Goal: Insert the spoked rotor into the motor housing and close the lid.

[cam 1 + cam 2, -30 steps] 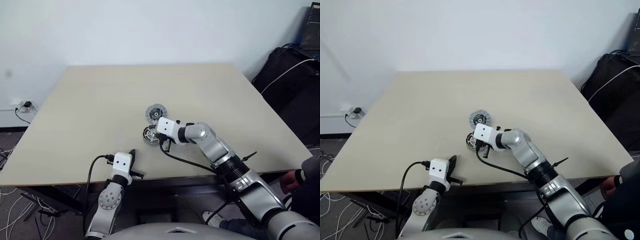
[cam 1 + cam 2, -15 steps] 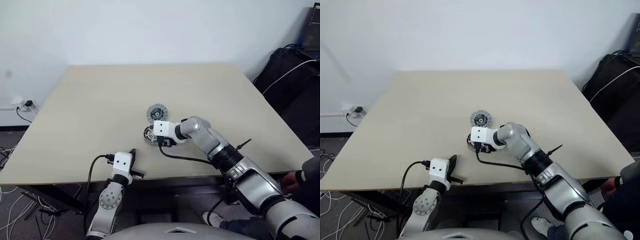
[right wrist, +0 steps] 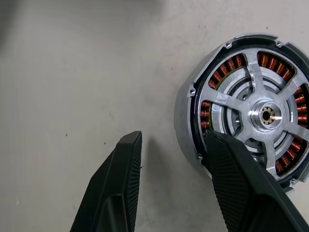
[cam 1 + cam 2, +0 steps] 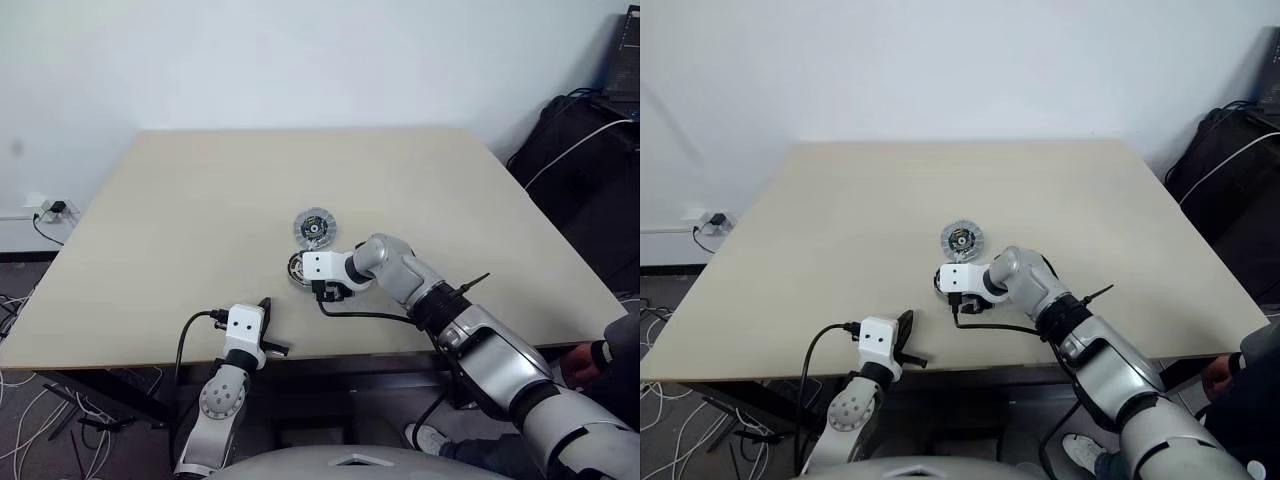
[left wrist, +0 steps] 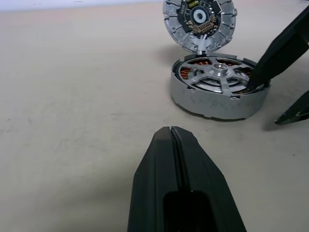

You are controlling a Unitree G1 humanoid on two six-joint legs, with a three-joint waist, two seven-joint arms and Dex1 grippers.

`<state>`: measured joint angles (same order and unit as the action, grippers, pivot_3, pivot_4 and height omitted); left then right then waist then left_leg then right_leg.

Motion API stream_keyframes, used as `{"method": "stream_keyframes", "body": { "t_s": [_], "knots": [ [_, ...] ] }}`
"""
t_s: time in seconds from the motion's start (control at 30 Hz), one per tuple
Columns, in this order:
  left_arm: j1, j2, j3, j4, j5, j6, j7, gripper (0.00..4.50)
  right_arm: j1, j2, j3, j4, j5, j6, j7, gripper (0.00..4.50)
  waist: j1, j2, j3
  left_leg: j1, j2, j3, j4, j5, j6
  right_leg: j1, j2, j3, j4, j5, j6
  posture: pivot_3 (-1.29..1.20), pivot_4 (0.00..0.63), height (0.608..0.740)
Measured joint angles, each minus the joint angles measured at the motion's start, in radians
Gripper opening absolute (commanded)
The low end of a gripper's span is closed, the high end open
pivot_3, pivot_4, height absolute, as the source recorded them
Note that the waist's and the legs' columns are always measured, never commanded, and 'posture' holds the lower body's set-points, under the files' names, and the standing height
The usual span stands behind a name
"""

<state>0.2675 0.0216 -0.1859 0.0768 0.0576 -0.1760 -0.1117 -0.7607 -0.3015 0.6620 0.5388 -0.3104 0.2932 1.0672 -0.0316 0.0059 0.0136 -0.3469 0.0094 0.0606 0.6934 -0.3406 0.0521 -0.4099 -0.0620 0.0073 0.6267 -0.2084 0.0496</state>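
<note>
Right gripper [image 3: 171,186], jaws parted and empty, now lowering beside the motor housing [image 5: 219,87] mid-table with the spoked rotor [image 3: 263,116] already seated; left gripper [image 5: 176,159] idling shut; lid [image 4: 314,227] tilted open just beyond, waiting to be swung shut.

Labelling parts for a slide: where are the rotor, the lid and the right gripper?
rotor [image 3: 266,115], right wrist view, on its hub.
lid [image 5: 199,19], left wrist view, on its dark centre.
right gripper [image 3: 171,145], right wrist view, between the fingertips.

I see left gripper [image 5: 172,133] jaws closed, level, low | right gripper [image 3: 171,145] jaws parted, angled down, arm bent inward
</note>
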Motion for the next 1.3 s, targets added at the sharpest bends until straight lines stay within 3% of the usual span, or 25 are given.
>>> {"method": "stream_keyframes", "body": {
  "t_s": [0.2,0.43,0.9,1.3],
  "knots": [
    [0.001,-0.019,0.001,0.000,-0.002,0.000,0.003,0.00,-0.022,0.019,0.001,0.044,-0.024,-0.016,0.003,2.21,-0.001,0.000,0.000,0.001,0.000,0.000,0.000,0.000,0.000,0.000,0.000,0.000,0.000,0.000,0.000,0.00,0.000,0.740],
    [0.008,-0.030,0.019,0.004,-0.023,-0.002,0.020,0.00,-0.050,0.039,-0.002,0.095,-0.041,-0.056,-0.010,0.12,-0.003,0.000,-0.001,0.001,0.001,-0.001,0.000,0.000,-0.001,0.000,0.000,0.000,0.000,0.000,-0.001,0.00,0.000,0.740],
    [0.007,-0.063,0.050,0.006,-0.078,-0.003,0.023,0.00,-0.001,0.061,-0.076,0.090,-0.014,-0.024,-0.052,0.10,-0.005,0.000,-0.002,0.002,0.001,-0.001,0.000,0.002,-0.002,0.001,0.001,-0.001,0.001,0.002,-0.003,0.00,0.000,0.740],
    [-0.003,-0.065,0.043,0.028,-0.081,0.001,0.002,0.00,0.299,-0.042,-0.176,-0.436,0.026,0.302,-0.122,0.10,0.018,0.000,-0.001,-0.004,0.000,-0.002,0.000,0.000,0.000,-0.003,0.000,-0.002,-0.002,0.001,-0.003,0.00,0.000,0.740]
  ]
}}
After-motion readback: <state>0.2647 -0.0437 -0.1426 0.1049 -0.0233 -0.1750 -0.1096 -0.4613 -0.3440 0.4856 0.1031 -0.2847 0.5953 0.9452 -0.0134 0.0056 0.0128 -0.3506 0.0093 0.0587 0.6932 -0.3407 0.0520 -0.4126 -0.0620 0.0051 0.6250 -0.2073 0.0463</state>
